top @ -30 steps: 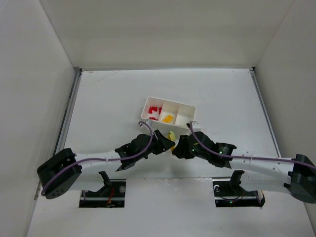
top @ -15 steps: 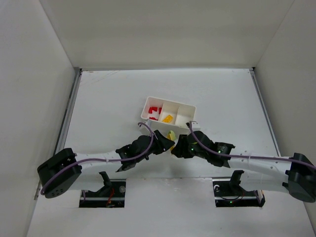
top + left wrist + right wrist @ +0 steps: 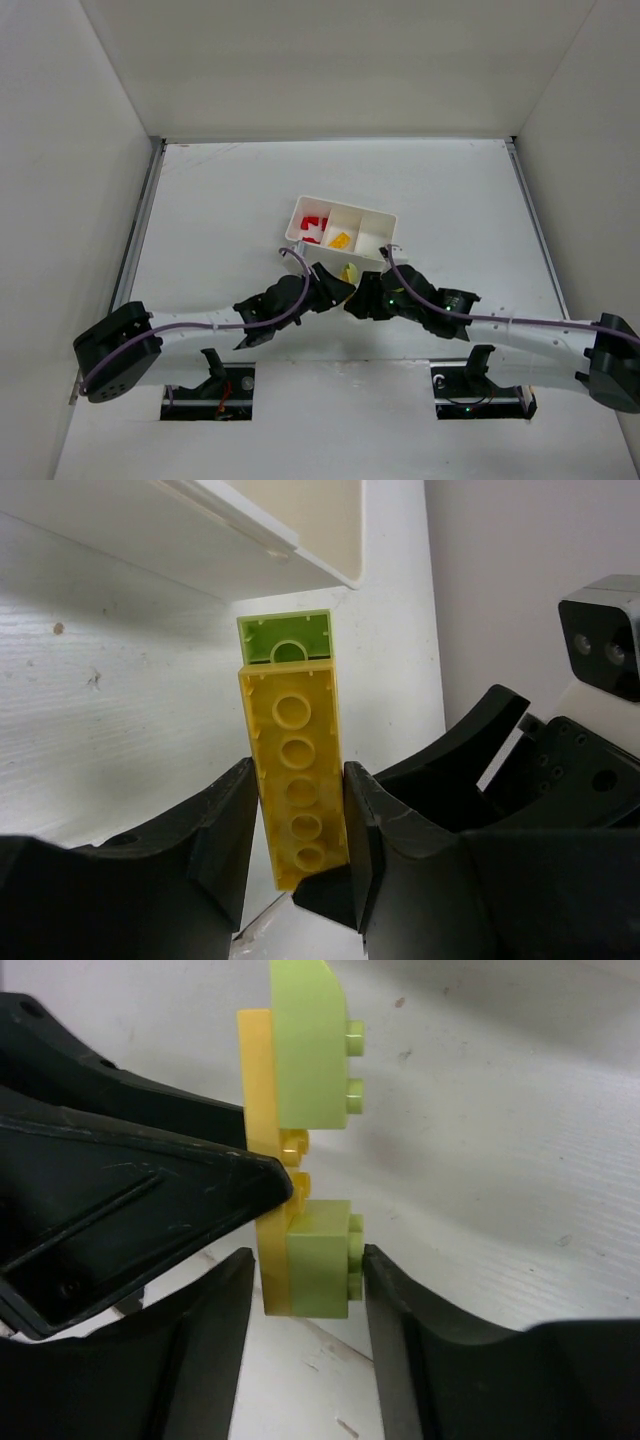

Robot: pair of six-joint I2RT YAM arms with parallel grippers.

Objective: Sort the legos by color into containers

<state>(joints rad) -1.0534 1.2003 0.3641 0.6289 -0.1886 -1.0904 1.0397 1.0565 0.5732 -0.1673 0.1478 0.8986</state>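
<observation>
White desk (image 3: 200, 200), from above: one tray (image 3: 345, 206), three compartments; red legos (image 3: 315, 228) in the left one, count unclear, one orange brick (image 3: 340, 240) in the middle.

Left wrist: left hand (image 3: 297, 825) clamped on one long yellow brick (image 3: 297, 780), just near of the tray.

Right wrist: two green bricks (image 3: 308, 1045) stuck to it; right hand (image 3: 308, 1290) newly loosened, jaws apart beside the lower one, separation seemingly unfinished.

Arms angled inward; left pincer (image 3: 343, 291), right pincer (image 3: 353, 304) tip-to-tip.
</observation>
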